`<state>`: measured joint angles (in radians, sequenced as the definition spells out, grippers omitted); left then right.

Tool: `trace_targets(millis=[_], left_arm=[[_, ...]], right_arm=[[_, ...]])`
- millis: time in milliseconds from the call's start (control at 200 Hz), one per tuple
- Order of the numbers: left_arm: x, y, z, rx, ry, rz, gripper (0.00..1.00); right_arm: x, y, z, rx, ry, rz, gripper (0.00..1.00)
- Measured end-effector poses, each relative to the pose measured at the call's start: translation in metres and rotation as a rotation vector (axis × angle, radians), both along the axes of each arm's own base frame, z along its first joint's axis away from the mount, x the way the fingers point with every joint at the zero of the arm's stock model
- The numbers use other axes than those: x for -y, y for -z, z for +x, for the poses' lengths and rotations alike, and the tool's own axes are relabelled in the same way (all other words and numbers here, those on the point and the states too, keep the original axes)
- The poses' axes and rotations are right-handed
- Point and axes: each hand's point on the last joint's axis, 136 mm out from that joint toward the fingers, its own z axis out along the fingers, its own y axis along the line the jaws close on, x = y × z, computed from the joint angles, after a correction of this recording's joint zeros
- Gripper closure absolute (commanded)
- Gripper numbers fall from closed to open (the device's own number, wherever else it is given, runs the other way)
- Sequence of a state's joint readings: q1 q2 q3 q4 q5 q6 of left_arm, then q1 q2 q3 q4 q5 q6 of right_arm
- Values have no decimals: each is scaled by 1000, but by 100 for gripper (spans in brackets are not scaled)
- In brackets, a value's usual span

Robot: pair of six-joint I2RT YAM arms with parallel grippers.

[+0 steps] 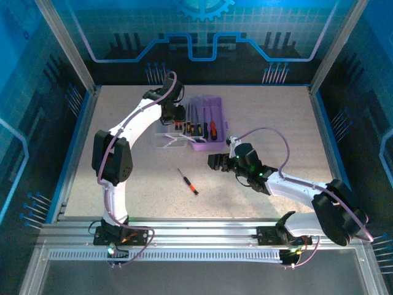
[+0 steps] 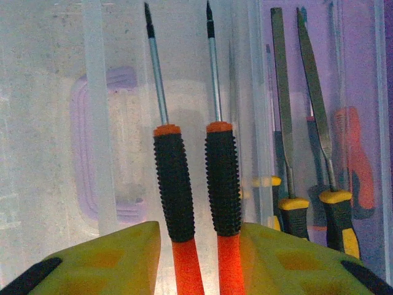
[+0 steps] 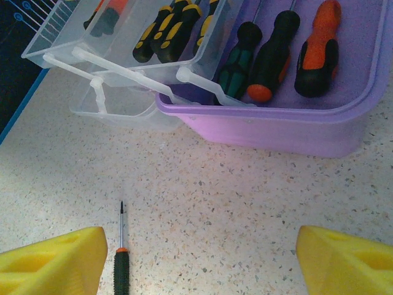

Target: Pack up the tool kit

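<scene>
The purple case (image 1: 216, 106) of the tool kit lies open mid-table, its clear fold-out trays (image 1: 167, 140) spread to its left. My left gripper (image 2: 199, 264) hangs over a clear tray (image 2: 61, 123), jaws open, with two orange-black screwdrivers (image 2: 174, 190) lying side by side between them. A gap shows beside the left finger (image 2: 110, 258). One loose orange-black screwdriver (image 1: 188, 182) lies on the table. My right gripper (image 3: 199, 264) hovers open over bare table before the case (image 3: 288, 132), the loose screwdriver (image 3: 121, 267) beside its left finger (image 3: 55, 261).
Yellow-black tools (image 3: 163, 31) fill an upper tray; green, black and orange-handled screwdrivers (image 3: 270, 55) lie in the purple base. Blue cage walls (image 1: 80, 117) bound the table, with a metal rail (image 1: 196, 233) along the near edge.
</scene>
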<state>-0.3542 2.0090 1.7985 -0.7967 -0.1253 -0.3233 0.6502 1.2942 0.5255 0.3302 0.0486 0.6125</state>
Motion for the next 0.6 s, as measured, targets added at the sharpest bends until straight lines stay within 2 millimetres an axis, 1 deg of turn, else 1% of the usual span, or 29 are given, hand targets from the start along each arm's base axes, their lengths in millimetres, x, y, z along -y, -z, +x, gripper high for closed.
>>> trace_targets(millis=[65,160,230,330,395,485,555,600], left_arm=[[0,-3,-1,6,2,-2,54],[1,-18,-3,37,6,-21,53],[0,-35,-9,73,11,-40,51],[-1,-67,-19,142,17,-75,48],[-4,-90,-28,197,20,-100,48],[-8,-113,-44,255,22,-120,47],[-13,-123,-58,284,20,-131,47],[-16,-126,-68,294,13,-139,47]], right_arm=[[0,0,0,-1,1,1,19],[1,0,0,-1,2,2,19],[1,0,0,-4,3,5,19],[1,0,0,-7,5,8,19],[1,0,0,-9,7,11,19],[1,0,0,-10,8,13,19],[1,-1,0,-9,8,14,19],[1,-2,0,-7,8,16,19]])
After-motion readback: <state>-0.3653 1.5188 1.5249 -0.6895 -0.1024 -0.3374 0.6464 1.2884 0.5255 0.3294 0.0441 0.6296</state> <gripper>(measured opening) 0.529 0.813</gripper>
